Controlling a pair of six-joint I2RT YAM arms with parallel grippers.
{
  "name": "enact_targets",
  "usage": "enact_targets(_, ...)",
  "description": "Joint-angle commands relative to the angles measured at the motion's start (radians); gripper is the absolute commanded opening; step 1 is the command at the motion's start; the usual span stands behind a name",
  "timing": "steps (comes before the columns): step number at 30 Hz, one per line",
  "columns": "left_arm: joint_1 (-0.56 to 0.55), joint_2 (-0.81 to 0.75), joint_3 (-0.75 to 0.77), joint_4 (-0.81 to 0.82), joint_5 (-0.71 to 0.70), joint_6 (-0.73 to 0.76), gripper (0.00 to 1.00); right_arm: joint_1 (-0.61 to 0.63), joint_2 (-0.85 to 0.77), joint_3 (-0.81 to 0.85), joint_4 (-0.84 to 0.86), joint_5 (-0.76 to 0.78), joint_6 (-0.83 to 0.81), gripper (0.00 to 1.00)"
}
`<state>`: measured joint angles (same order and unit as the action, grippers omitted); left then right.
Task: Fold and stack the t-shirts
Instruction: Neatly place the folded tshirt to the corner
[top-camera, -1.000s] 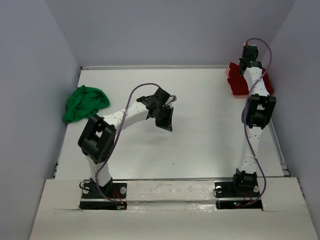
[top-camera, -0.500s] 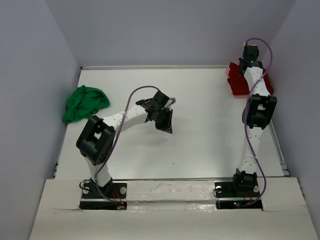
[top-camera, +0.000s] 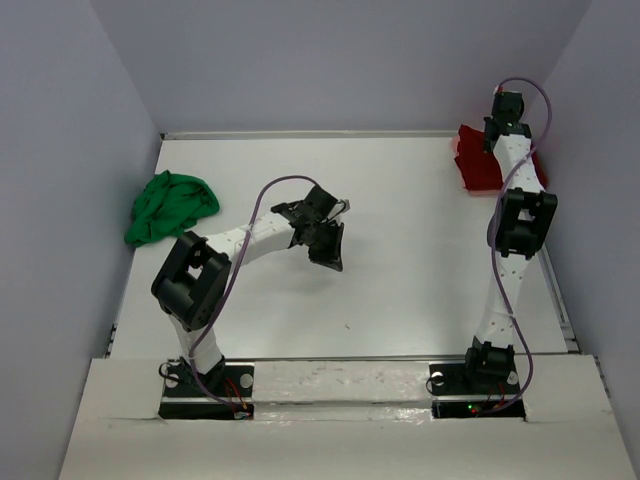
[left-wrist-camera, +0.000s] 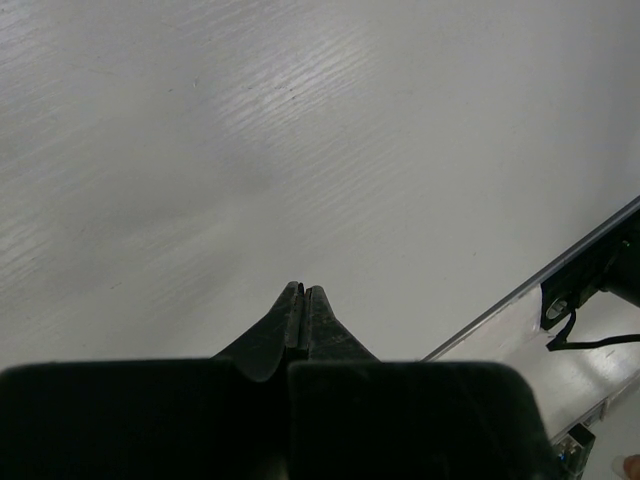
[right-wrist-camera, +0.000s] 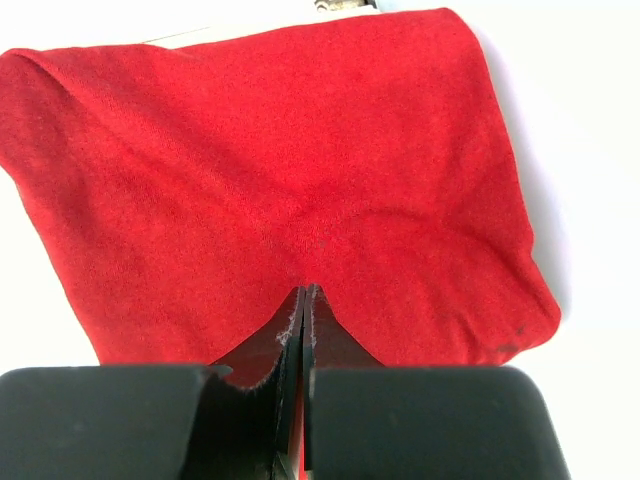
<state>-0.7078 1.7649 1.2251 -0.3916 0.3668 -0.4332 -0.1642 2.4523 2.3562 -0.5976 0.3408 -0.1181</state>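
The dark red t-shirt (top-camera: 478, 168) lies at the far right corner of the table and fills the right wrist view (right-wrist-camera: 300, 170) as a flat folded shape. My right gripper (right-wrist-camera: 305, 290) is shut, its tips well above the table, where creases in the red cloth meet; I cannot tell whether cloth is pinched. The bright green t-shirt (top-camera: 170, 205) lies crumpled at the left edge. My left gripper (top-camera: 331, 258) hangs shut over the bare middle of the table (left-wrist-camera: 303, 290), holding nothing. A salmon pink t-shirt shows at the edges under the red one.
Grey walls close the table (top-camera: 400, 270) in on the left, back and right. A metal rail (left-wrist-camera: 560, 270) runs along the near edge by the arm bases (top-camera: 205, 385).
The left arm has sunk a little and its gripper has shifted slightly toward me. The right wrist has edged a bit to the right over the red t-shirt.
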Motion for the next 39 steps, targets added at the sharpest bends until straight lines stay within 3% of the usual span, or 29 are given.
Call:
enact_targets(1, -0.007, -0.038, 0.026, 0.000, 0.023, 0.016, 0.00, -0.006, 0.019, 0.005, 0.036, -0.014, 0.012, 0.00)
enact_targets(17, -0.005, -0.079, 0.203, -0.119, 0.014, 0.034, 0.00, 0.003, 0.062, -0.057, -0.036, -0.114, 0.086, 0.00)
enact_targets(29, -0.005, -0.120, 0.206, -0.118, 0.021, 0.021, 0.00, 0.195, 0.014, -0.222, -0.021, -0.069, 0.110, 0.00)
enact_targets(39, -0.007, -0.185, 0.145, -0.099, 0.018, -0.002, 0.00, 0.226, 0.001, -0.201, -0.030, -0.036, 0.115, 0.00)
